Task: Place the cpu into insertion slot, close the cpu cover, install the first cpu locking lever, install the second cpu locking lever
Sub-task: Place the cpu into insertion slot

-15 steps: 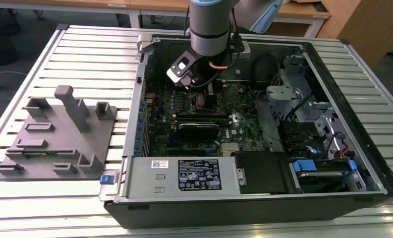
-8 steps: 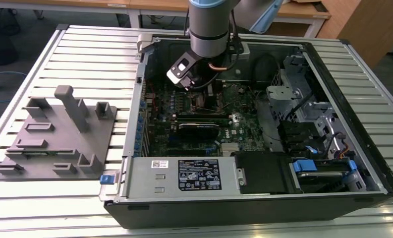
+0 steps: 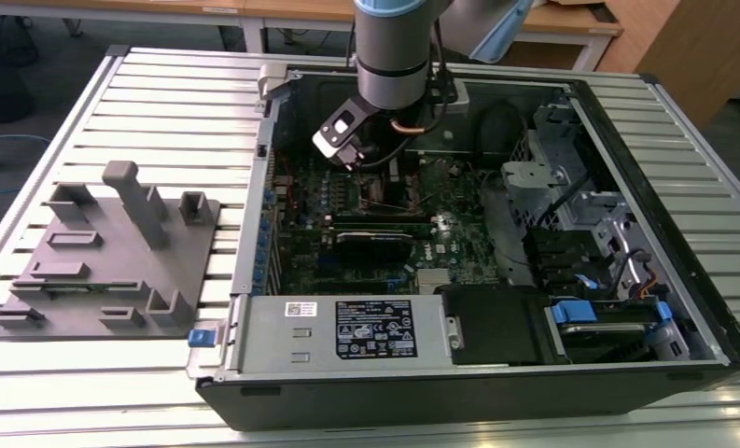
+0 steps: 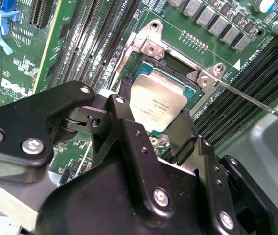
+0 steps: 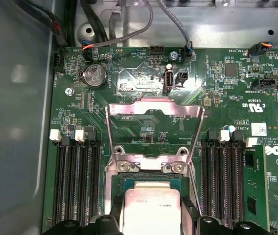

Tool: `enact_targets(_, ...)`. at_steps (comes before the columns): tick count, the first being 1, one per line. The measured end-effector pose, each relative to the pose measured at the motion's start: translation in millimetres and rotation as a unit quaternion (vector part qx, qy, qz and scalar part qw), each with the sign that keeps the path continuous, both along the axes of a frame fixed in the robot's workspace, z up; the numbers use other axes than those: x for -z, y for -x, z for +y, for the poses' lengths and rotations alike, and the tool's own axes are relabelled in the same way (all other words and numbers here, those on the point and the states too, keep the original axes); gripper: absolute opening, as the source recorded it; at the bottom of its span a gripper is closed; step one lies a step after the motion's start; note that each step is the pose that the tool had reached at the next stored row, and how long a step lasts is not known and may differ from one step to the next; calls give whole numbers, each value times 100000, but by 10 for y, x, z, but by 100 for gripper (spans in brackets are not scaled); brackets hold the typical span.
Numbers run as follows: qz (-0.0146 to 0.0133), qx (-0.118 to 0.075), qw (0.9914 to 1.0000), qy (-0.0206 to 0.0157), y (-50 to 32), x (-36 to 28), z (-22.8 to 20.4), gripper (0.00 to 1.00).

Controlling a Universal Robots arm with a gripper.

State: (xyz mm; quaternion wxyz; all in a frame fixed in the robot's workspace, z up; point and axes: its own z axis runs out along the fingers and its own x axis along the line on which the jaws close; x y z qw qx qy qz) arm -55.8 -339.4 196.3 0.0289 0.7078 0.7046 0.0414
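Tool (image 4: 152, 112) pointing down, clamped on cpu (image 4: 158, 98) over insertion slot (image 4: 164, 66); cpu cover (image 5: 153, 104) upright.

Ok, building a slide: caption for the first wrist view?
Cpu at the insertion slot, cpu cover standing open.

cpu (image 4: 158, 98) — partly hidden, behind end effector (image 4: 151, 116)

The worktop (image 3: 158, 103) was a pale metal surface of long parallel slats with grooves between them. Two things lay directly on it. A dark computer case (image 3: 469, 397) lay on its side, open face up, across the middle and the exterior view's right. Close beside it, toward the exterior view's left, sat a grey fixture block (image 3: 96, 271) with upright posts and shallow pockets.
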Motion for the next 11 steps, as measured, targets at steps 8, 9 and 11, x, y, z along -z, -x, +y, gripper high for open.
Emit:
enact_targets(8, 1, -90, 100000, 4, 0, 13, 0, 54)
enact_targets(9, 2, -160, 100000, 4, 0, 14, 0, 54)
enact_targets(11, -5, -359, 99999, -6, 0, 16, 1, 54)
